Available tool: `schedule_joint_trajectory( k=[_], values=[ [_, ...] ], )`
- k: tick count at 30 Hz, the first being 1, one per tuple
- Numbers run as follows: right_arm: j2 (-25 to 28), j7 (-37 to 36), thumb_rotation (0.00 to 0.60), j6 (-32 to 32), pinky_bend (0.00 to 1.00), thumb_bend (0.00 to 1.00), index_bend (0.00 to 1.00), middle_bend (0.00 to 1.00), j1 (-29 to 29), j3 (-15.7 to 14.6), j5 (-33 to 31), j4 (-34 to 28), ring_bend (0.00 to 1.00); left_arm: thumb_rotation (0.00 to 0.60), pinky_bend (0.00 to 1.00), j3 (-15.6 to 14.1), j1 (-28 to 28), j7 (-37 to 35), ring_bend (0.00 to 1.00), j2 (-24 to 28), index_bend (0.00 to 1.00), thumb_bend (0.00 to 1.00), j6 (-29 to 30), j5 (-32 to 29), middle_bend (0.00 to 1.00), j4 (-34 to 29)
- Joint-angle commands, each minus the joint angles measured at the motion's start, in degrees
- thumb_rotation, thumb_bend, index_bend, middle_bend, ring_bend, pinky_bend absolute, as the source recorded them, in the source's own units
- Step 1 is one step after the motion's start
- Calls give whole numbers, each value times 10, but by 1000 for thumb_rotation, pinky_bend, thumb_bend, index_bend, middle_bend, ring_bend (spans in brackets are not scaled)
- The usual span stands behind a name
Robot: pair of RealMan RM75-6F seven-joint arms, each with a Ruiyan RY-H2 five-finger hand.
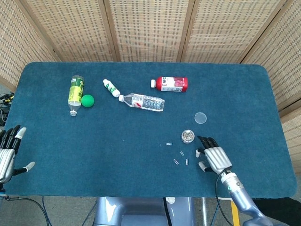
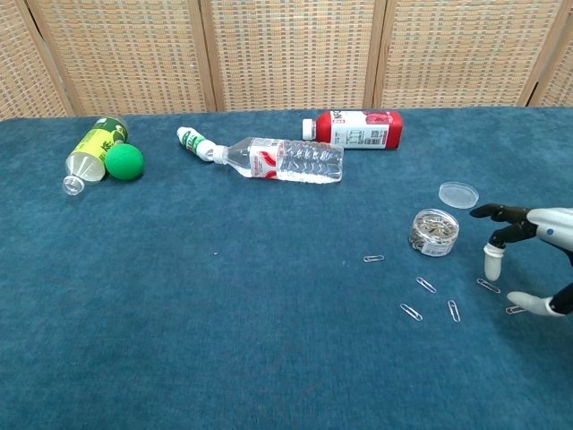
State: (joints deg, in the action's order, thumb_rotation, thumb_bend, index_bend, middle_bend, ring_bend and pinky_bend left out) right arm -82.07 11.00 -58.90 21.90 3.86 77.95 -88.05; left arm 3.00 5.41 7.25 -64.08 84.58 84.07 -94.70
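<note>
My right hand [image 1: 214, 157] [image 2: 530, 255] hovers open, fingers spread, over the loose paper clips [image 1: 181, 153] [image 2: 425, 285] lying on the blue table [image 1: 117, 155]. Just left of its fingertips stands a small clear jar [image 1: 188, 136] [image 2: 434, 232] full of paper clips, with its round lid [image 1: 201, 117] [image 2: 458, 193] lying beyond it. The hand holds nothing. At the table's near left edge my left hand [image 1: 8, 153] is open and empty, far from every object; the chest view does not show it.
Several bottles lie on their sides at the back: a green-labelled one [image 1: 75, 91] [image 2: 89, 151] touching a green ball [image 1: 87, 100] [image 2: 124, 162], a small white one [image 1: 111, 88], a clear water bottle [image 1: 142, 101] [image 2: 285, 159] and a red-labelled one [image 1: 171, 84] [image 2: 356, 128]. Wicker screens stand behind.
</note>
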Motion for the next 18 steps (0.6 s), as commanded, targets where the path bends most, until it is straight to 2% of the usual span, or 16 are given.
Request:
schedule_joint_trajectory(
  k=[1, 18],
  values=[
    [-8, 7, 600, -3, 0, 363, 455, 0, -1, -5, -1, 10, 0, 600, 0, 0, 0, 0, 0, 0, 0, 0, -1, -1, 0, 1],
    [-41, 17, 600, -31, 0, 363, 460, 0, -13, -25, 9, 80, 0, 600, 0, -2, 2, 8, 0, -5, 0, 0, -4, -2, 0, 2]
  ],
)
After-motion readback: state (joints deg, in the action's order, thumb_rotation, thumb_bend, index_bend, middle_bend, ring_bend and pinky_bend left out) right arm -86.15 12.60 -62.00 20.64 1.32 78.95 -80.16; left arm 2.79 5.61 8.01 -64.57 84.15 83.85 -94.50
